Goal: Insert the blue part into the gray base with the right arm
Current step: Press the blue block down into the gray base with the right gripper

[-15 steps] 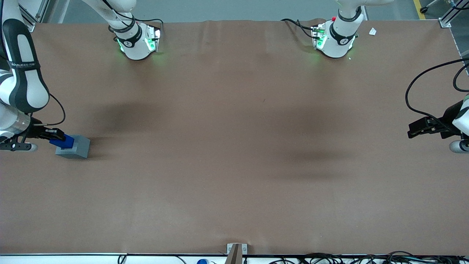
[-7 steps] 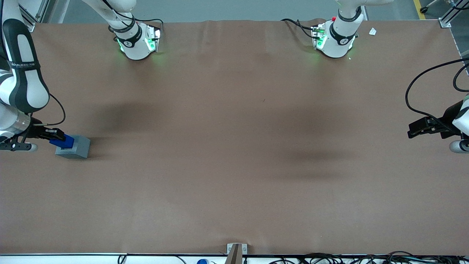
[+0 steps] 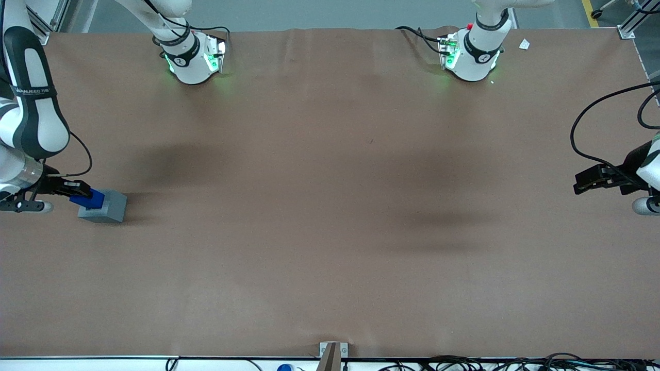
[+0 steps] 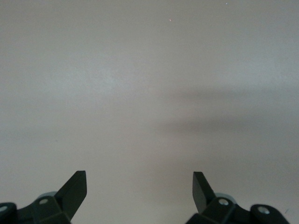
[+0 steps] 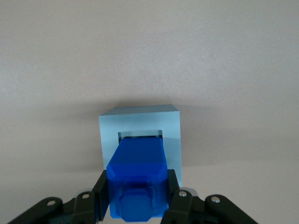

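The gray base [image 3: 105, 206] sits on the brown table at the working arm's end. In the right wrist view the gray base [image 5: 139, 122] shows its square recess, and the blue part [image 5: 138, 175] stands with its lower end in that recess. The black fingers [image 5: 99, 193] press both sides of the blue part, so my gripper [image 5: 136, 196] is shut on it. In the front view the blue part [image 3: 87, 199] shows on top of the base, with my gripper [image 3: 82, 193] over it at the end of the right arm [image 3: 31, 108].
Two white arm bases with green lights [image 3: 192, 57] [image 3: 470, 54] stand at the table edge farthest from the front camera. A small white scrap [image 3: 524, 44] lies near one of them. Cables [image 3: 464, 362] run along the nearest edge.
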